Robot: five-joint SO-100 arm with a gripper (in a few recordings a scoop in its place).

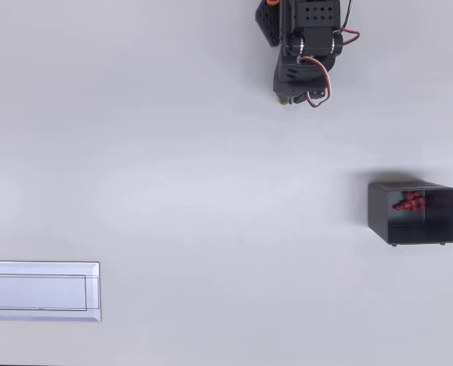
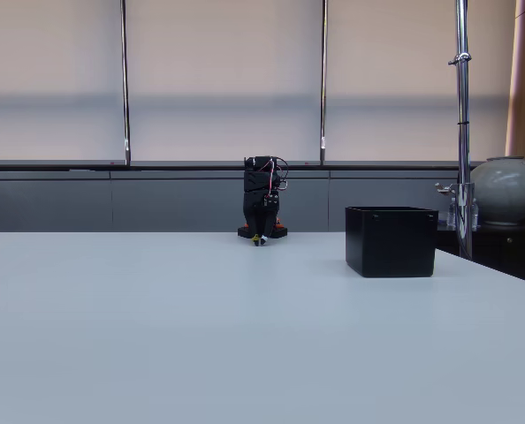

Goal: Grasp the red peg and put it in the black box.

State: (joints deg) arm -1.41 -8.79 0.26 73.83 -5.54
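Overhead view: the black box (image 1: 412, 213) stands on the white table (image 1: 211, 191), and red pegs (image 1: 412, 202) lie inside it, against its upper wall as pictured. No loose peg can be made out on the table, so the placing appears complete. The arm is folded at the top edge, well apart from the box, up and to its left, with the gripper (image 1: 287, 97) tucked below the wrist. Whether its fingers are clenched or released cannot be told; they are too small and dark here. The white tray (image 1: 42, 291) lies far from the box, down and to its left.

In the fixed view the box (image 2: 391, 240) stands upright, its contents hidden by the near wall, and the gripper (image 2: 259, 238) hangs low at the arm's foot, left of and behind the box.

Judgement: the step in hand is the retreat to rest. To do it well, keep the arm folded and clear of the box so nothing jars it.
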